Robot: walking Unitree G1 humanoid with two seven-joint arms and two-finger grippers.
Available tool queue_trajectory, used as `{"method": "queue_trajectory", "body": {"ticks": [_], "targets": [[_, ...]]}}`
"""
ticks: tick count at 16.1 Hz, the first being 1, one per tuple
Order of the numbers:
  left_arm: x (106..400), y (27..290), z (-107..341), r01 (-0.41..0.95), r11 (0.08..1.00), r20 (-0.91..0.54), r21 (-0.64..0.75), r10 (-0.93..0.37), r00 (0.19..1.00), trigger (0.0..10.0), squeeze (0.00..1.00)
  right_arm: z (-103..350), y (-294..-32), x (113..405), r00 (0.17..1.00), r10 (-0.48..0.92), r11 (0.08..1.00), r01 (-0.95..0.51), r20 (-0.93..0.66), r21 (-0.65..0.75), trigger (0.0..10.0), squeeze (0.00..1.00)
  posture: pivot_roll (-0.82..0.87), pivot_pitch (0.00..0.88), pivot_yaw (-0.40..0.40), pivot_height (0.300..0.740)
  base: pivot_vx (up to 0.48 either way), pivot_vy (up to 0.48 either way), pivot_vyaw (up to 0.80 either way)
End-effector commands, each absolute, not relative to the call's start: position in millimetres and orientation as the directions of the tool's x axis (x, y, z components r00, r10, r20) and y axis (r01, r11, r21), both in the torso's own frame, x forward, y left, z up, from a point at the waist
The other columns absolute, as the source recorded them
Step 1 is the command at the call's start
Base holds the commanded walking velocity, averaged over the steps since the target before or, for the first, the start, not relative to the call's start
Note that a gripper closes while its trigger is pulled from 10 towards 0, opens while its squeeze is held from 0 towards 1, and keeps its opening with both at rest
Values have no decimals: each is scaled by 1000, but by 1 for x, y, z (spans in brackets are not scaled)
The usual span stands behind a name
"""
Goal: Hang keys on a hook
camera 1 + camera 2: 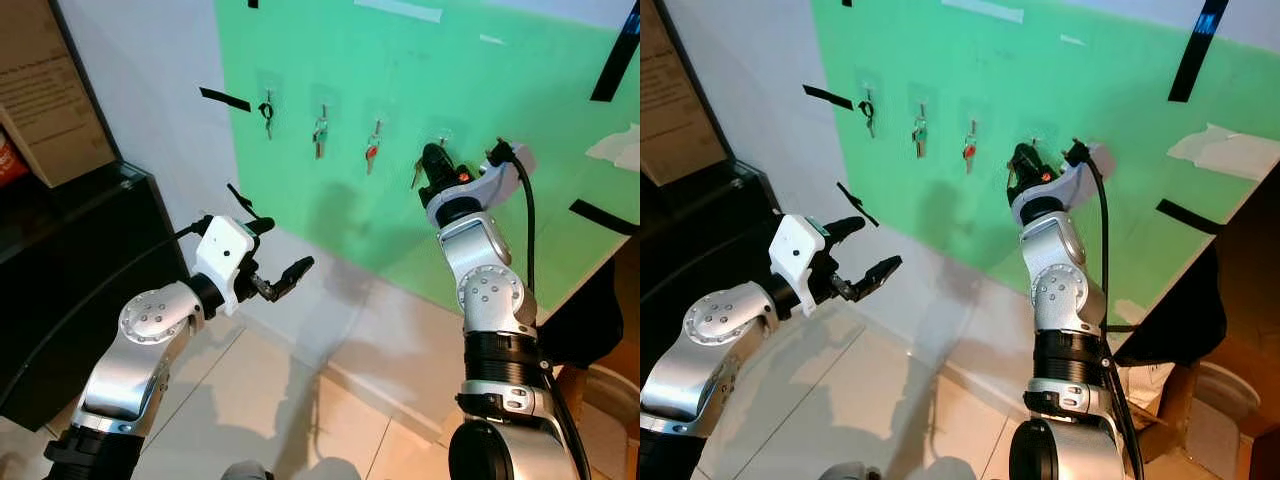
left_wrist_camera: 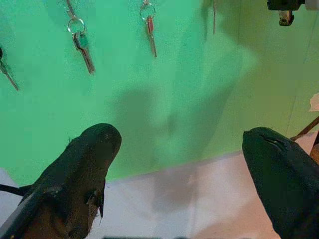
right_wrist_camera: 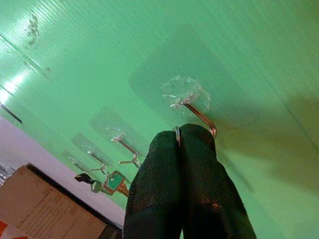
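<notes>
A green board (image 1: 420, 130) covers the far wall, with a row of clear stick-on hooks. Three hooks on the left each carry hanging keys (image 1: 320, 133). The right tool (image 3: 178, 130) is raised to the rightmost hook (image 3: 199, 115), fingers pressed shut on a thin metal key ring (image 3: 176, 132) just beside the hook's tip; a key (image 1: 416, 175) dangles below. The left tool (image 1: 283, 253) hovers lower left, near the wall, fingers spread apart, holding nothing.
</notes>
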State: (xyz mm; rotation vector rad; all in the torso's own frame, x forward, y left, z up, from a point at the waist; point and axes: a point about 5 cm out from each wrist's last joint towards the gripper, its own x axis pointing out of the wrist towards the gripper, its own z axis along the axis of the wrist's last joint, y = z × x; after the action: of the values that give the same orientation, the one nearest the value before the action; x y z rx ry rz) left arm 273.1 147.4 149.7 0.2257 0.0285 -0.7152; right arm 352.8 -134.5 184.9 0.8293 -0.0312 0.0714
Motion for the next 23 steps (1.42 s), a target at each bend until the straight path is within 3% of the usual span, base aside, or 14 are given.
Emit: {"method": "queue_trajectory", "body": {"ticks": [1,4,7,9,12,16,20,23], "targets": [[275,147,153,656,724,-101,213,-652,752,10000,0,161,-142,352,997,12,632,55,-81,773,10000,0,80,0,-27,740,0,0,0],[275,146,153,657,724,-102,212,-652,751,10000,0,164,-145,352,998,8,636,46,-66,771,10000,0,78,0,-26,740,0,0,0],[276,146,153,657,723,-102,213,-653,751,10000,0,171,-144,353,999,24,732,8,-38,681,10000,0,78,0,-26,740,0,0,0],[275,147,153,657,723,-102,214,-652,751,10000,0,182,-142,352,998,57,816,-64,30,575,10000,0,77,0,-25,740,0,0,0],[275,147,153,657,722,-105,215,-652,751,10000,0,198,-138,344,969,224,909,-245,101,336,10000,0,78,0,-25,740,0,0,0],[274,148,152,659,721,-108,215,-653,750,10000,0,189,-146,334,953,302,928,-302,34,216,10000,0,79,0,-28,740,0,0,0],[273,148,151,659,720,-110,216,-653,750,10000,0,178,-153,327,955,296,941,-289,-18,175,10000,0,80,0,-31,740,0,0,0],[273,146,151,665,715,-111,218,-658,744,10000,0,186,-158,330,975,217,943,-221,41,248,10000,0,76,0,-30,740,0,0,0]]}}
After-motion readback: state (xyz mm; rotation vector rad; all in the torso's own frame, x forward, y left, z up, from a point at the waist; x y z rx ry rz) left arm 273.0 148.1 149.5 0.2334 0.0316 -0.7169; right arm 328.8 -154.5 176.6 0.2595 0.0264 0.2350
